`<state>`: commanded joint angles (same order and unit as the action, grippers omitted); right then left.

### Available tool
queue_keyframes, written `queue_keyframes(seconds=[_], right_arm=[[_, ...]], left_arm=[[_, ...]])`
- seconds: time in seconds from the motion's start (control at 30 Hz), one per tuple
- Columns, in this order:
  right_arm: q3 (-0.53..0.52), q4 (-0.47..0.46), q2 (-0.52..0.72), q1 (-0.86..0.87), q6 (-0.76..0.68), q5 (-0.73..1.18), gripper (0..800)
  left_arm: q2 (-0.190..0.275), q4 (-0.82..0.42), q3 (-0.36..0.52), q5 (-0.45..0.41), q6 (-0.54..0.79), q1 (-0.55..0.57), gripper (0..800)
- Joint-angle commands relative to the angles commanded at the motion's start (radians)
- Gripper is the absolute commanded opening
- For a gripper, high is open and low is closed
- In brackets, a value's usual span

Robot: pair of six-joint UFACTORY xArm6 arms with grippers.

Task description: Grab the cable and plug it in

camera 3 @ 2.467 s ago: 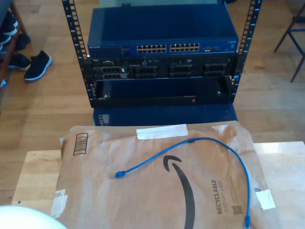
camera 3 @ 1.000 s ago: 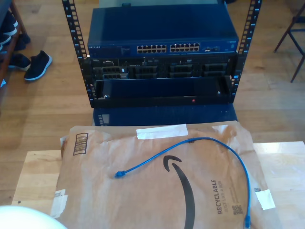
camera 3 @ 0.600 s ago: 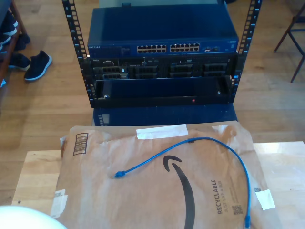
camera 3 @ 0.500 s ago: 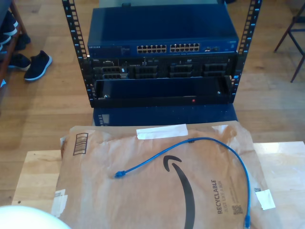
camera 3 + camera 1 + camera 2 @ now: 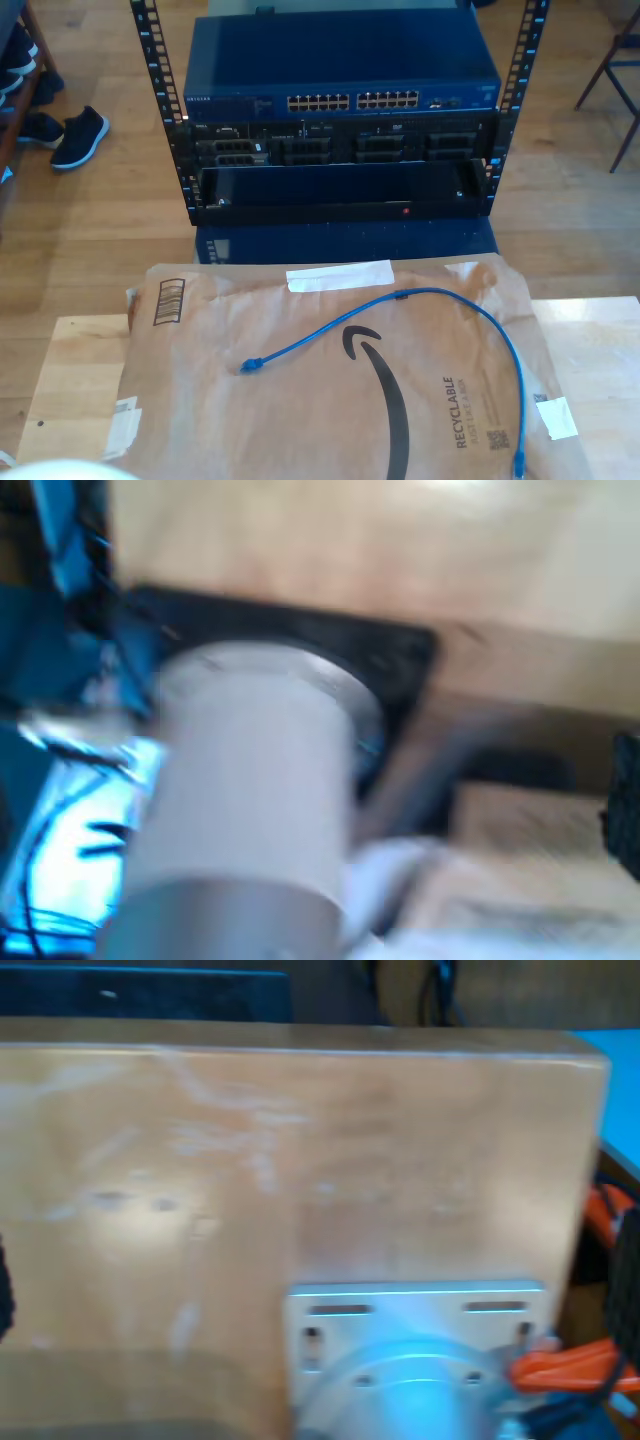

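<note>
The cable [image 5: 430, 300] lies loose on a brown paper mailer [image 5: 300, 400] that covers most of the desk [image 5: 70, 370]. It makes 1 arc: 1 plug [image 5: 247, 367] sits near the mailer's middle, the line climbs toward the mailer's far edge, bends, then drops to the other plug [image 5: 519, 463] by the mailer's near corner at the exterior view's right. Plenty of open room above it, nothing lying on or across it.

Bare wood shows on both sides of the mailer, and a strip of white tape [image 5: 340, 275] sits along its far edge. Past the desk's far edge is a rack [image 5: 340, 130] on the wooden floor [image 5: 100, 220], with a blue switch [image 5: 340, 90] on top showing a row of ports [image 5: 352, 101], and dark units below it. Shoes [image 5: 78, 135] sit on the floor at the exterior view's left, a chair leg [image 5: 620, 80] at its right.

Both wrist views are blurry. The first shows a pale cylinder [image 5: 250, 810] over a black plate, the second a wood panel [image 5: 280, 1160] and a metal flange [image 5: 420, 1350]. My first end effector and my second end effector are both open.
</note>
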<state>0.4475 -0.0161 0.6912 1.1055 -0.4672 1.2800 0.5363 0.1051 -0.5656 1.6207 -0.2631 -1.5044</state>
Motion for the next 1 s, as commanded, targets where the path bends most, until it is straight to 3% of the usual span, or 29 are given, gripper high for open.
queue_keyframes(seconds=[0.2,0.4,0.57,0.8,1.0], right_arm=[[0.014,0.000,0.000,-0.339,-0.396,0.000,797],[0.046,0.000,-0.014,-0.832,-0.763,-0.006,796],[0.212,0.000,-0.195,-1.238,-1.085,-0.025,796],[0.462,0.000,-0.542,-1.557,-1.266,-0.060,796],[0.491,0.046,-0.694,-1.682,-1.313,-0.311,796]], left_arm=[[0.002,0.015,-0.012,-0.002,-0.434,0.379,800],[-0.002,0.118,-0.040,-0.035,-0.766,0.755,800],[-0.018,0.118,-0.049,-0.121,-0.980,1.053,800],[-0.055,0.118,-0.046,-0.201,-1.103,1.227,800],[-0.094,0.118,-0.044,-0.238,-1.138,1.283,800]])
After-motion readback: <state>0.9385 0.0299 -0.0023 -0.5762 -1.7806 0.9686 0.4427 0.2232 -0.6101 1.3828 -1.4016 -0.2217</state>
